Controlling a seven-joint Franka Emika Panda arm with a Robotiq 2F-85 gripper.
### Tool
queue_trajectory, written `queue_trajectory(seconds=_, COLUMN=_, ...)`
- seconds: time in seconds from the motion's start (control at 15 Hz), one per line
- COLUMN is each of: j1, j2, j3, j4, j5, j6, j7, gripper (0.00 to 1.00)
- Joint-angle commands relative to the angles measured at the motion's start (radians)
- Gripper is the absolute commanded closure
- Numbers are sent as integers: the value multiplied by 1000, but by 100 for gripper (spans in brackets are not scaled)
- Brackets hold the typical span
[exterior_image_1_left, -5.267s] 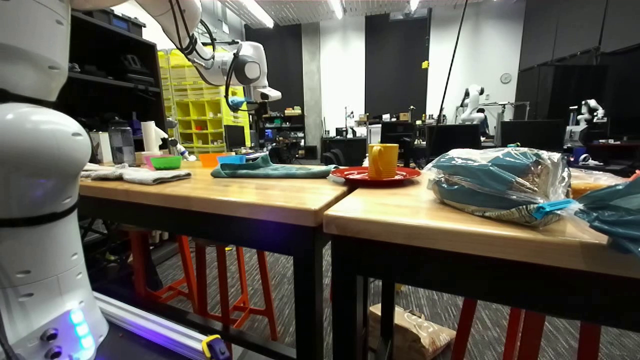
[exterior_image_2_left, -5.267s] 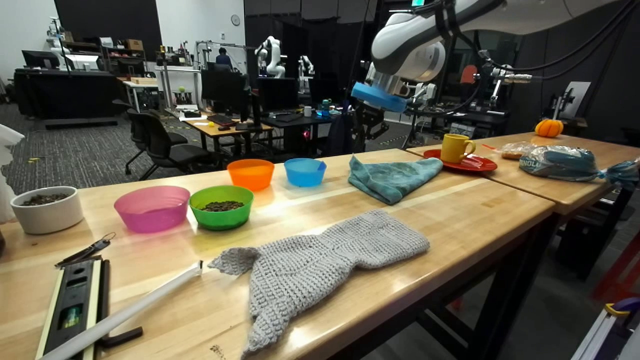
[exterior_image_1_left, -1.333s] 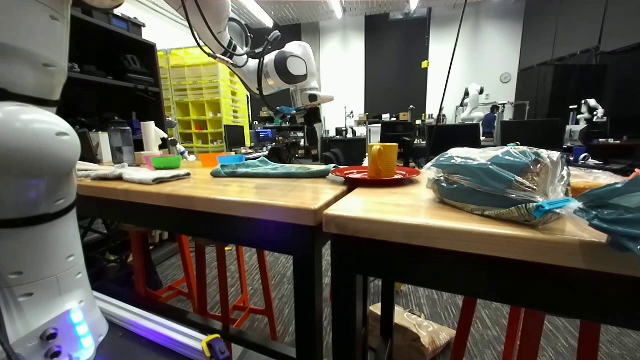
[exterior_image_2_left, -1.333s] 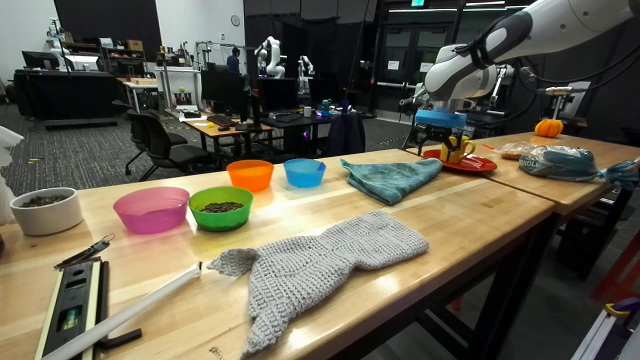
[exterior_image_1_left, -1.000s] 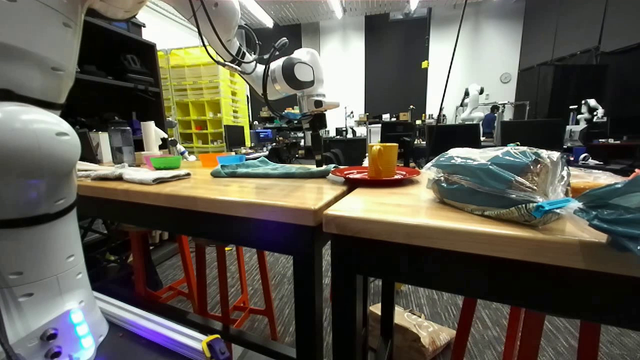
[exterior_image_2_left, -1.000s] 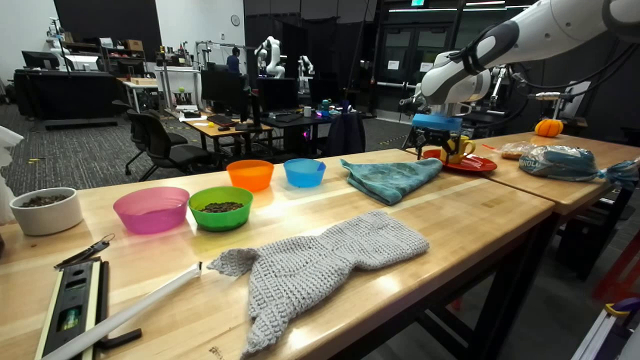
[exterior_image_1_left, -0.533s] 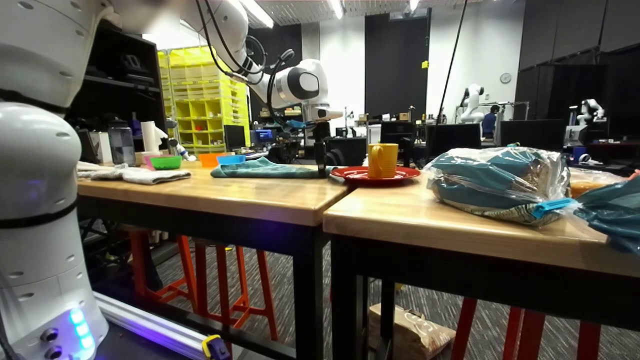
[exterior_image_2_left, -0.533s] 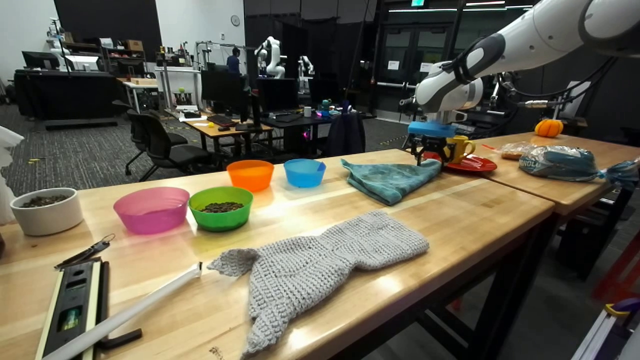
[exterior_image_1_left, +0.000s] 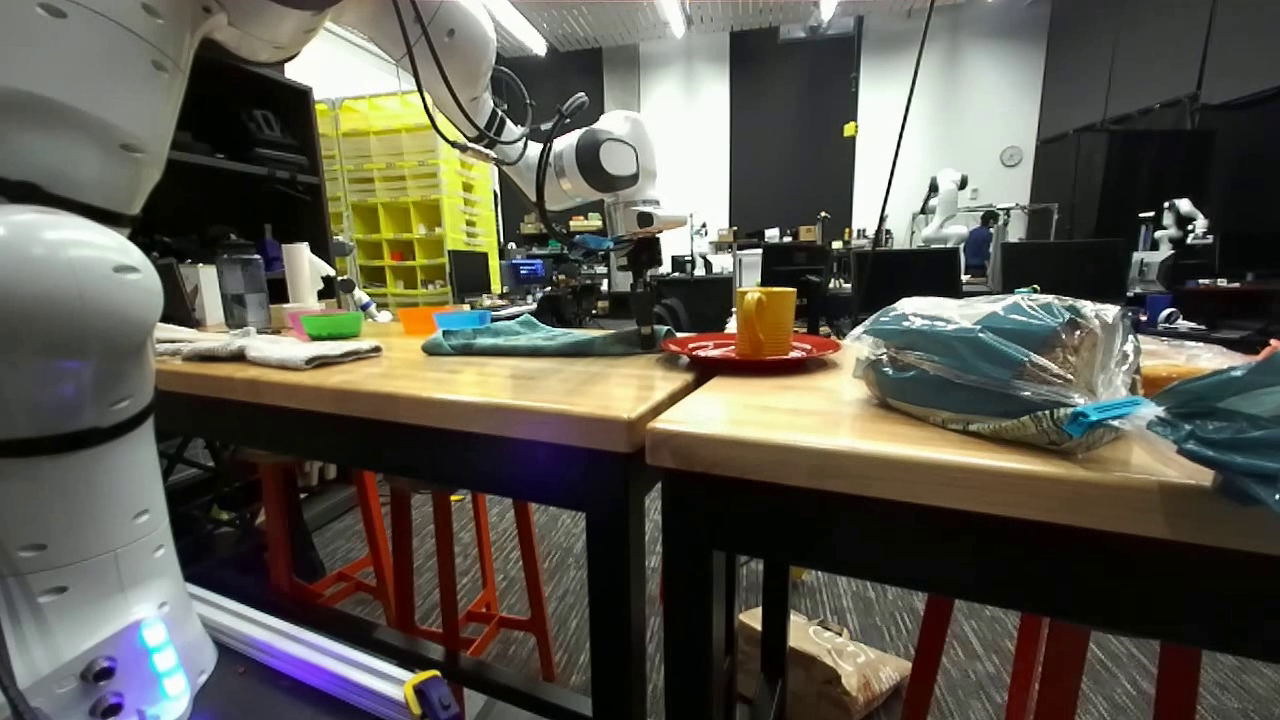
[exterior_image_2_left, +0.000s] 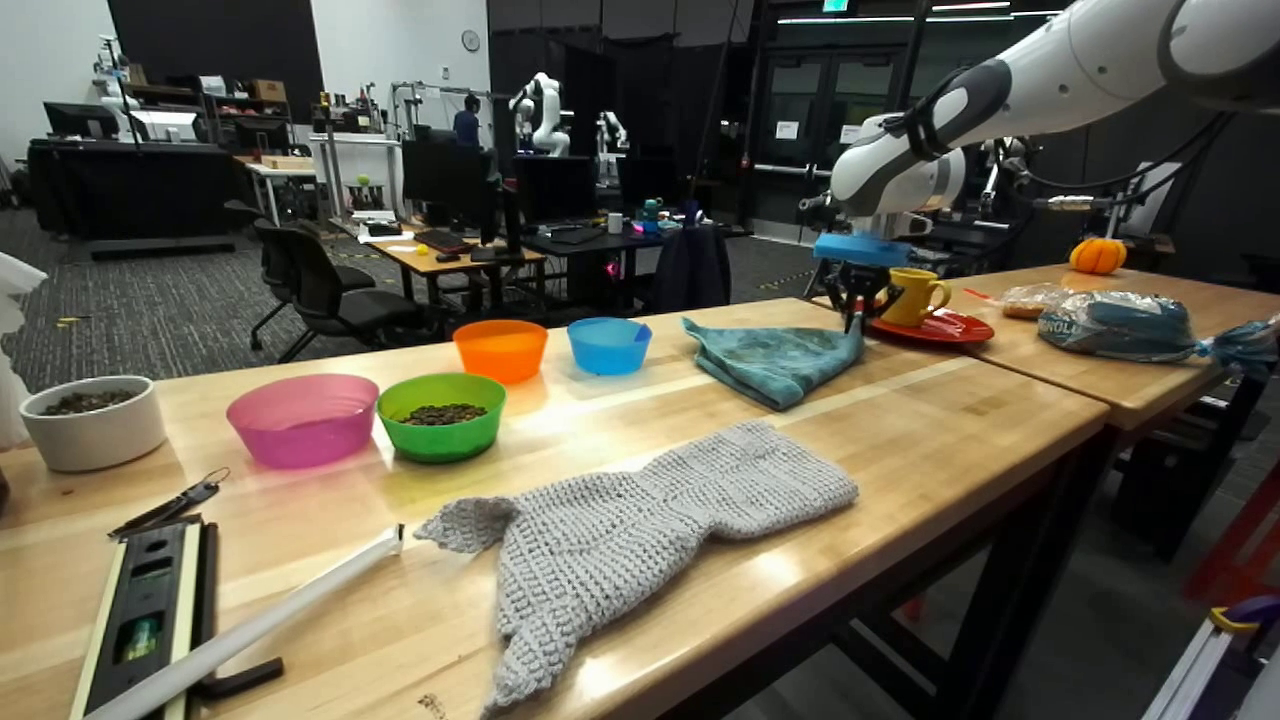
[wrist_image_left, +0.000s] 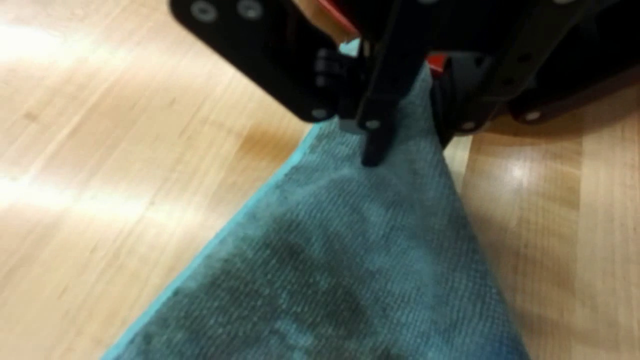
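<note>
Two slim black fingers of the robot's gripper stood at the narrow end of a teal textured cloth blotched with dark patches. In the wrist view one finger overlapped the cloth's surface and the other ran along its edge, with cloth showing in the gap. The jaws were only a little way apart; whether they pinched the cloth or merely stood about it could not be made out. The cloth spread away from the gripper across a pale wooden table, its narrow end close to the seam with a second wooden table. Just beside the gripper, at that seam, lay a round red plate with an upright yellow mug on it. A white and grey arm reached down from above, with a bright blue band just over the gripper. In an exterior view, a grey knitted cloth lay well apart from the gripper, and past the teal cloth's wide end stood a small blue bowl, an orange bowl, a green bowl of brown pellets and a translucent pink bowl. On the second table lay a clear plastic bag with blue-green wrapping.
</note>
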Motion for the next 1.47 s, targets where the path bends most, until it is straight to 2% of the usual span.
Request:
queue_trajectory(seconds=0.0, j1=10, j2=-95, j3=11, j4=-66, j5=17, j6=18, j7=-50, gripper=100)
queue_trajectory(seconds=0.53, j1=44, j2=-282, j3=65, j4=-194, j5=24, j6=72, j7=-199, gripper=99)
queue_trajectory(seconds=1.13, j1=86, j2=-471, j3=149, j4=-368, j5=92, j6=30, j7=-424, gripper=99)
queue_trajectory(seconds=1.4, j1=104, j2=-550, j3=176, j4=-436, j5=134, j6=-23, j7=-524, gripper=99)
